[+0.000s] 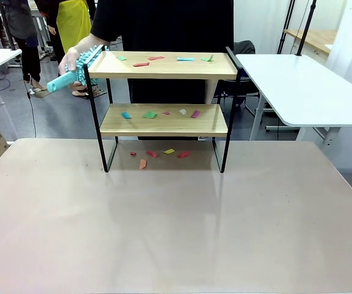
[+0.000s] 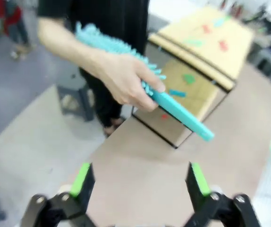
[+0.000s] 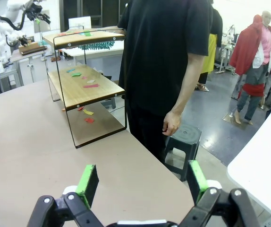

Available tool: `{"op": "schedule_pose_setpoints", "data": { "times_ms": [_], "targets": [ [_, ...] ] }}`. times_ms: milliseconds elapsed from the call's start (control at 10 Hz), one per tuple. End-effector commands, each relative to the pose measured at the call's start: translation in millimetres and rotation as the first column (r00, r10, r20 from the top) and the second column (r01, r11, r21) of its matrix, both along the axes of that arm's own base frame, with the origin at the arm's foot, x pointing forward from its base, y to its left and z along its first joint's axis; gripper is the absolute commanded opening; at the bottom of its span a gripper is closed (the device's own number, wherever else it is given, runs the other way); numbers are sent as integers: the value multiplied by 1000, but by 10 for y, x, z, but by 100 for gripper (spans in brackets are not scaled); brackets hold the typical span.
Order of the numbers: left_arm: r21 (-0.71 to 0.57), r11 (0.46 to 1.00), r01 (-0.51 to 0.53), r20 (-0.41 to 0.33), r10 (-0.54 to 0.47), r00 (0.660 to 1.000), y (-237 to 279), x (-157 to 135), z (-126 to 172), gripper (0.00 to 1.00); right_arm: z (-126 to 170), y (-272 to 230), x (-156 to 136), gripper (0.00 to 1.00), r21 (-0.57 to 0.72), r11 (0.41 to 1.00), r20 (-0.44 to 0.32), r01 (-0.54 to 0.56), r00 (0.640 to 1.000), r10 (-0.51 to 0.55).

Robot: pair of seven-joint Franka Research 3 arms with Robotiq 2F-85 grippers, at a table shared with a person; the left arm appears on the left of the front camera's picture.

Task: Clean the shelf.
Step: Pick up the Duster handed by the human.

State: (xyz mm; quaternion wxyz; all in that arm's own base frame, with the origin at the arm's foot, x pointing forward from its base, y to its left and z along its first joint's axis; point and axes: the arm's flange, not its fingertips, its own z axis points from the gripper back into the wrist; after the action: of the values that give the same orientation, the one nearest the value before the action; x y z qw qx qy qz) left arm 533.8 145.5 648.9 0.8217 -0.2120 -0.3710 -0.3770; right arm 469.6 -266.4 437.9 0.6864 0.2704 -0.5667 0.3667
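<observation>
Well, from the front view I saw the shelf (image 1: 164, 72) standing at the far middle of the table (image 1: 176, 233). Coloured paper scraps (image 1: 149, 114) lay scattered on both boards and on the tabletop beneath it. A person behind it held a teal duster (image 1: 65, 78) in one hand (image 1: 73, 60) at the shelf's left end, beside the top board's rail. My left gripper (image 2: 138, 177) stood released, nothing between its green pads, facing that hand. That picture was blurred, but the duster's handle did jut out past the fingers. My right gripper (image 3: 142, 182) was likewise spread and empty, over the table edge near a dark stool (image 3: 182, 137).
</observation>
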Motion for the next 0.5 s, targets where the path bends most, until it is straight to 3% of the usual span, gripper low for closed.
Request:
{"op": "schedule_pose_setpoints", "data": {
  "times_ms": [0, 200, 400],
  "targets": [
    [122, 984, -131, -78, 141, 987, -420, -300, 24, 100, 26, 21, 8, 100, 0, 1000, 6, -3, 1000, 3],
    [215, 940, -264, -30, 276, 961, -918, -443, 142, 100, 26, 21, 8, 100, 0, 1000, 6, -3, 1000, 3],
    [241, 909, -340, 14, 347, 938, -1405, -447, 97, 100, 26, 21, 8, 100, 0, 1000, 6, -3, 1000, 3]
  ]
}}
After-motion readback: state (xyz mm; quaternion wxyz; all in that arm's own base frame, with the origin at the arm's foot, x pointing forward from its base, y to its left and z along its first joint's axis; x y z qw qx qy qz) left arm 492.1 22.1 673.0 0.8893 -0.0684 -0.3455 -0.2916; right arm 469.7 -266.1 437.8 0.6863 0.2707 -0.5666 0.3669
